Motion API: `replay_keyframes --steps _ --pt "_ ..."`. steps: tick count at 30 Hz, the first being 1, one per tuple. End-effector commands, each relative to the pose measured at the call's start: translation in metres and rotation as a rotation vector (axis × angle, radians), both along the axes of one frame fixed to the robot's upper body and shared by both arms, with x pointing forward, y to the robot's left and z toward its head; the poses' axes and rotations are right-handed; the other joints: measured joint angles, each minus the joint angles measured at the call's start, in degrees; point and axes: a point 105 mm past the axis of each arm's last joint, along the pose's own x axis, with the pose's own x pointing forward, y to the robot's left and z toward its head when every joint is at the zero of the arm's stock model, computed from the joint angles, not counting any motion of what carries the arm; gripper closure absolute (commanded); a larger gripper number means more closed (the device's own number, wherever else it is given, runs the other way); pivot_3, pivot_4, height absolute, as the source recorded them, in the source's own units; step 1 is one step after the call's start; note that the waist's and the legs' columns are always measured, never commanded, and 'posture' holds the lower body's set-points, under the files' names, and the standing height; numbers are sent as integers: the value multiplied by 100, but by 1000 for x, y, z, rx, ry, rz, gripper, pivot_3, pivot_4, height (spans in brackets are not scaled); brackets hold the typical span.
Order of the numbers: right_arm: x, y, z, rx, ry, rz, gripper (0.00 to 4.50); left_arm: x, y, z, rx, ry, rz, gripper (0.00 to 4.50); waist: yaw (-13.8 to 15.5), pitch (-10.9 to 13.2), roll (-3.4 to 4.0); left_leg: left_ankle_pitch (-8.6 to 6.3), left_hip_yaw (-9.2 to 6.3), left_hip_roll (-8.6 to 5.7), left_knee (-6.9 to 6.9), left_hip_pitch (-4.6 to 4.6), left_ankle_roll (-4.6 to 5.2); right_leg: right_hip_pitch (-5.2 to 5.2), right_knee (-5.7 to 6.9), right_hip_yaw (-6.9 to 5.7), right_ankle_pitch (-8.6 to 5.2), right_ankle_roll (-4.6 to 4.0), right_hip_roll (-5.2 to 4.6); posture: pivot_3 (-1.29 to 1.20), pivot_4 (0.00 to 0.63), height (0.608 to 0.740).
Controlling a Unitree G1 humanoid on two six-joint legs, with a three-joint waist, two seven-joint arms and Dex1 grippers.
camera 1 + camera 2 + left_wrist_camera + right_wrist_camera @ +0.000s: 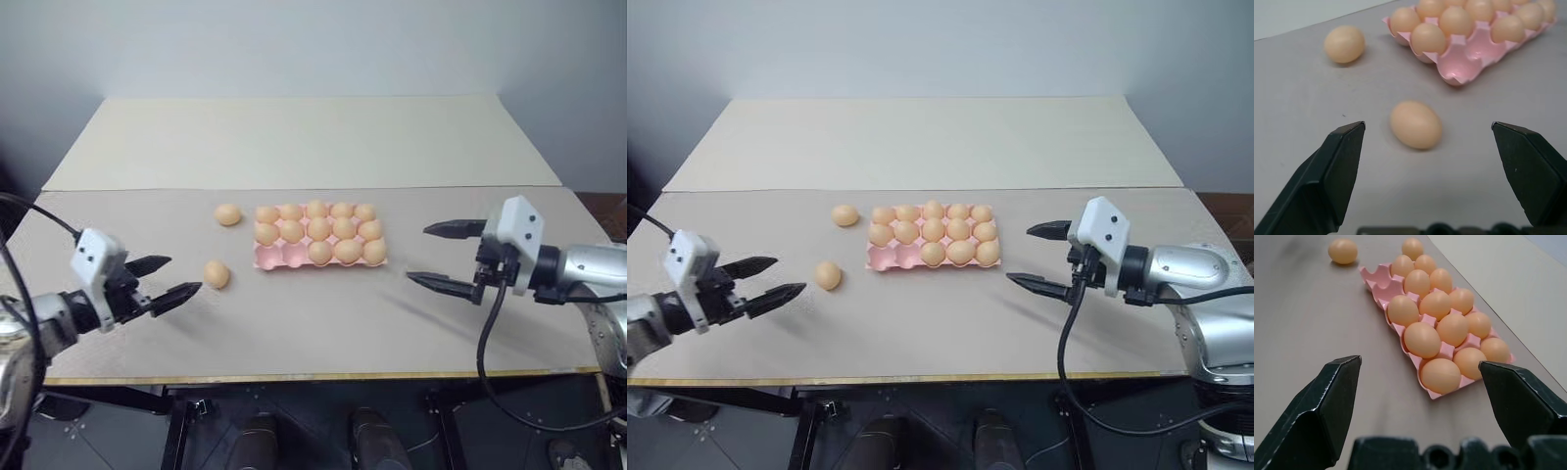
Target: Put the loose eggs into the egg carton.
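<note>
The pink egg carton (270,258) lies mid-table, most cups filled with pale orange eggs; its two front-left cups are bare. Two loose eggs rest on the table to its left: one (227,214) beside the carton's back-left corner, the other (217,274) nearer the front. My left gripper (184,274) hovers open just left of the nearer egg (1416,124), which sits ahead of and between its fingers, untouched. Right of the carton (1376,276) my right gripper (418,253) is open and holds nothing, pointing toward the carton.
The grey mat (323,323) ends at the table's front edge (323,376). A bare beige tabletop (304,137) stretches behind the carton toward the wall. A black cable (487,343) hangs from my right wrist.
</note>
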Motion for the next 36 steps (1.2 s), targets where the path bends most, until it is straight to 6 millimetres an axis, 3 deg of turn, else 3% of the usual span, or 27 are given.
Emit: replay_keyframes --steps 1,8,11,19,25,30,36 --pt "-3 5 14 9 -64 27 22 18 -3 -8 -9 -32 90 0 7 -1 -1 0 0 -1 0 0 0 0 0 1 1 0 -1 0 150 740" --pt "-7 7 20 14 -89 32 22 37 -12 -44 26 72 201 0 9 -3 -5 0 0 -1 0 -4 0 -4 -1 2 2 1 0 0 150 740" --pt "-7 7 22 19 -98 24 0 40 -17 -48 16 79 184 612 15 -3 -5 0 -1 -1 1 -3 0 -4 0 1 2 1 1 0 150 740" --pt "-6 5 24 23 -110 4 0 41 -12 -34 23 26 183 3215 28 -3 -5 0 0 -1 2 -4 -1 -3 -1 1 2 1 0 0 150 740" --pt "-8 4 24 30 -114 -9 0 34 -16 10 32 -116 92 3215 30 -3 -5 0 -1 0 1 -6 -1 -6 -2 0 2 1 0 0 150 740" --pt "-7 6 24 38 -126 -23 0 33 -63 35 -8 -196 -136 3215 105 -3 -6 0 0 -4 6 -6 -1 -1 -3 0 3 3 -2 0 150 740" --pt "-6 8 23 28 -132 -35 0 52 -115 37 -43 -184 -322 3215 126 -5 -8 0 1 -6 10 -10 -1 0 -5 0 4 5 -2 0 150 740"
